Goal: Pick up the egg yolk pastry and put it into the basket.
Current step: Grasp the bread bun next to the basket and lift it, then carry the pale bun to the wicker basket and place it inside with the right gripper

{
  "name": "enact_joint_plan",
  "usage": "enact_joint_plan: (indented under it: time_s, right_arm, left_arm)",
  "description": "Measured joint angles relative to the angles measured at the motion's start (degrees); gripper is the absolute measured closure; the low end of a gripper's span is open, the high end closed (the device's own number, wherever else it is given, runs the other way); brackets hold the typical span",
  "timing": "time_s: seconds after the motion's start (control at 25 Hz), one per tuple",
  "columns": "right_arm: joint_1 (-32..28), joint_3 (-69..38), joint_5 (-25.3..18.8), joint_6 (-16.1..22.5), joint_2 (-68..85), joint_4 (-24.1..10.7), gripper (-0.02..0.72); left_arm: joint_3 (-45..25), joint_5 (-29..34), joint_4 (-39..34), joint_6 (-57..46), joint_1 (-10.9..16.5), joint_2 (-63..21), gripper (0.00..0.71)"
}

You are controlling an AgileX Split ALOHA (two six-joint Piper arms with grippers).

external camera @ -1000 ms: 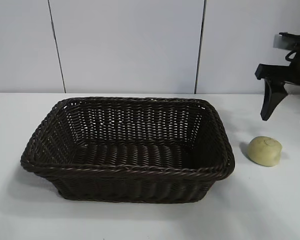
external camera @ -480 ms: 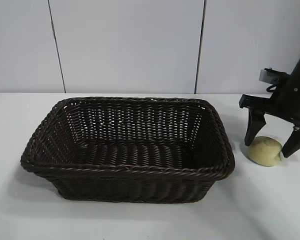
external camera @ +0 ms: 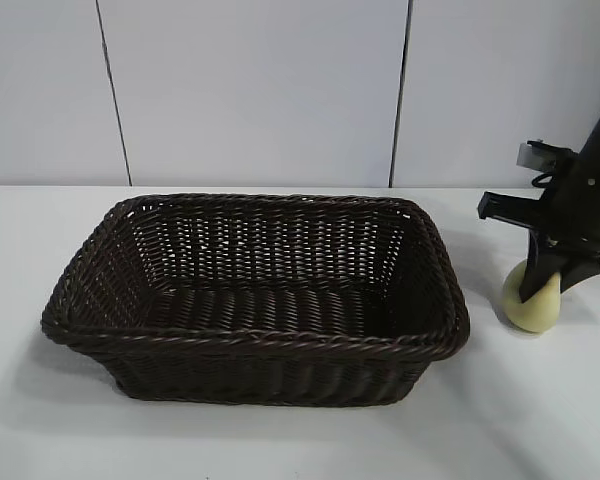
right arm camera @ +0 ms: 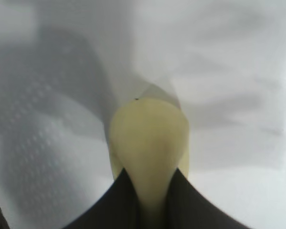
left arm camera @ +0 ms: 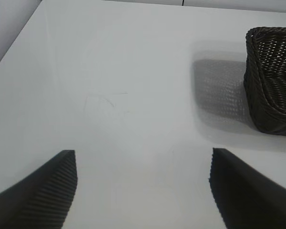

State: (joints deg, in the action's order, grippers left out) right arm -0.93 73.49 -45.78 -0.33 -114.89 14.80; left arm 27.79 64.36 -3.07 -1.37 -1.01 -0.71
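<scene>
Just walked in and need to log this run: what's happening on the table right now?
The right gripper has closed its fingers on the egg yolk pastry, which sits on the white table just to the right of the basket. The pastry looks squeezed between the fingers and not clearly lifted yet. The dark wicker basket holds nothing. The left gripper hangs open above bare table on the basket's other side, taking no part.

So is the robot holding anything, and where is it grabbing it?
The right hand is shut on the yellow bun, pinching its two sides while it sits on the table. The left hand is open and holds nothing.
</scene>
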Motion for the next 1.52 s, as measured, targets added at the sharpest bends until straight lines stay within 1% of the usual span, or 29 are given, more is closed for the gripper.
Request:
enact_joint_plan:
  time_s: [0.16,0.6,0.84,0.92,1.08,1.24,1.32,1.4,1.52]
  right_arm:
    - [0.0,0.0,-1.7,-0.6,5.4,0.2,0.666]
    - [0.0,0.0,-8.7,-1.0,19.8,0.2,0.671]
    - [0.0,0.0,-9.9,-1.0,23.6,1.3,0.671]
    - [0.1,-0.1,-9.9,-1.0,23.7,2.4,0.671]
    - [0.1,-0.1,-9.9,-1.6,23.7,6.6,0.671]
    - [0.1,-0.1,-9.9,-4.3,23.7,11.7,0.671]
    - [0.1,-0.1,-9.9,-5.6,23.7,13.6,0.671]
    - [0.6,-0.1,-9.9,-5.9,23.7,14.5,0.671]
    - [3.7,-0.1,-9.0,-6.1,23.7,14.6,0.671]
  left_arm:
    - [0.0,0.0,0.0,0.0,0.0,0.0,0.149]
    - [0.0,0.0,0.0,0.0,0.0,0.0,0.149]
    - [0.0,0.0,0.0,0.0,0.0,0.0,0.149]
    - [0.0,0.0,0.0,0.0,0.0,0.0,0.149]
    - [0.0,0.0,0.0,0.0,0.0,0.0,0.149]
    - [0.0,0.0,0.0,0.0,0.0,0.0,0.149]
    - [0.0,0.0,0.0,0.0,0.0,0.0,0.149]
    - [0.0,0.0,0.0,0.0,0.0,0.0,0.149]
    - [0.0,0.0,0.0,0.0,0.0,0.0,0.149]
